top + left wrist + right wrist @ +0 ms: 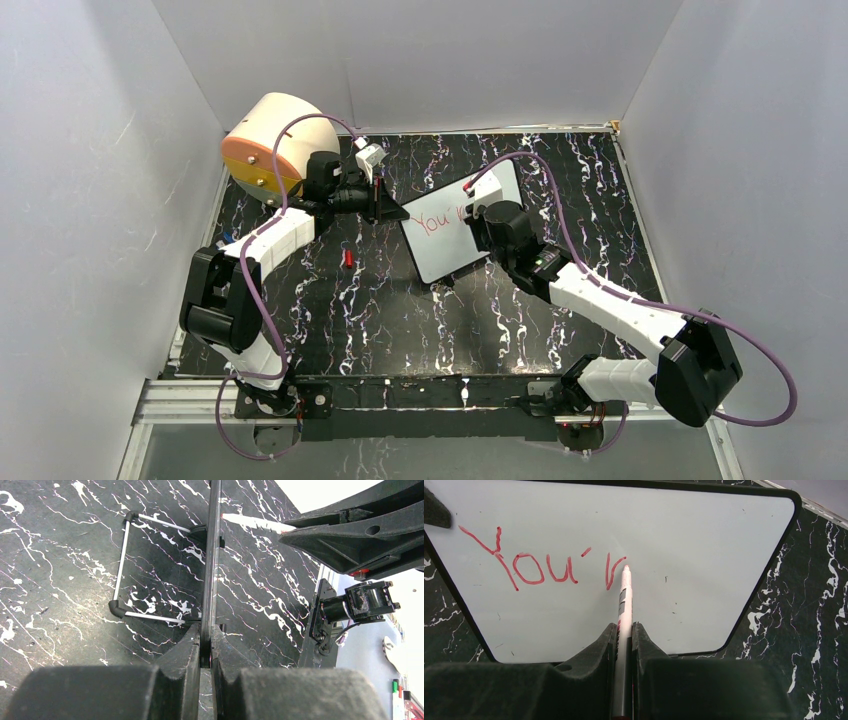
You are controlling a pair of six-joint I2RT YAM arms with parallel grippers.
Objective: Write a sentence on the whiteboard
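Note:
The whiteboard [447, 250] stands tilted at mid-table, white with a dark rim [764, 575]. In the left wrist view it shows edge-on [213, 555]. My left gripper [392, 211] [205, 645] is shut on its left edge. Red lettering of the sentence [539, 565] [437, 221] reads "You'r" across the upper left of the board. My right gripper [624, 630] [480, 207] is shut on a white marker [624, 605]. The marker's tip is just off the board near the end of the last red stroke. The marker [255, 524] also shows past the board's edge.
A beige drum with an orange face [272, 145] lies at the back left beside the left arm. A small red cap [347, 258] lies on the black marbled table [400, 320]. A wire stand [121, 570] props the board from behind. White walls enclose three sides.

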